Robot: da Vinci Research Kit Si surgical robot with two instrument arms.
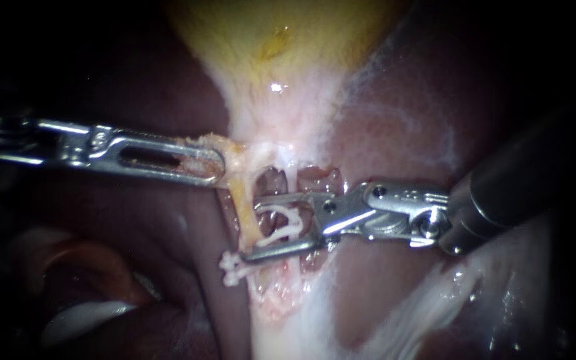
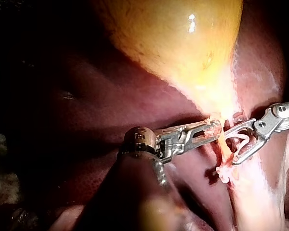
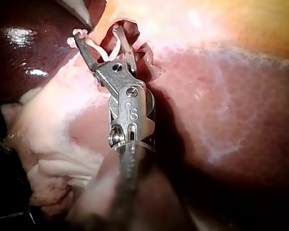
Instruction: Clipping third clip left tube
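Observation:
The yellow gallbladder narrows down into pale tissue. My left instrument comes in level from the left, its slotted jaws shut on a yellowish tag of tissue at the gallbladder's neck. The left tube, a thin yellowish strand, runs down from there. My right instrument holds an unclosed white clip between jaws that stand wide apart, and their tips reach the tube from the right. Lower on the tube sits a closed white clip. The wrist views show the same: left instrument, right instrument, loaded clip.
Dark red liver surrounds the site and shows through the gap behind the tubes. Pale glistening tissue spreads below my right instrument's shaft. A pale rounded fold lies at the lower left.

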